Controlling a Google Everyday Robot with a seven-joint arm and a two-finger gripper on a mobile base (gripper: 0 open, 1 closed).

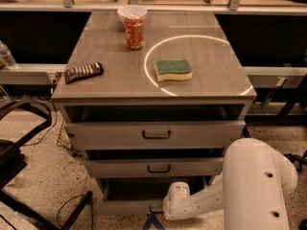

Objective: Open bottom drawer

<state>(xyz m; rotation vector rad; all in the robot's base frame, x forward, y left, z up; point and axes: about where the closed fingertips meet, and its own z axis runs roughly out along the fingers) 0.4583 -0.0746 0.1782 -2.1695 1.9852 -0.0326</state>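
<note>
The bottom drawer (125,206) is the lowest, narrowest front of the grey-beige cabinet, with a small dark bar handle (154,209) near the lower frame edge. A dark gap shows above its front panel. My white arm (254,186) comes in from the lower right, and its wrist (177,200) sits right in front of this drawer. My gripper (152,221) shows as a white rounded end just right of the handle, at the bottom edge of the view.
The middle drawer (158,167) and the top drawer (156,134) stand above. The cabinet top (115,85) carries a red can (134,31), a white bowl (132,12), a green-yellow sponge (173,70) and a dark snack bag (84,72). Black chair legs (19,176) and cables lie on the floor at left.
</note>
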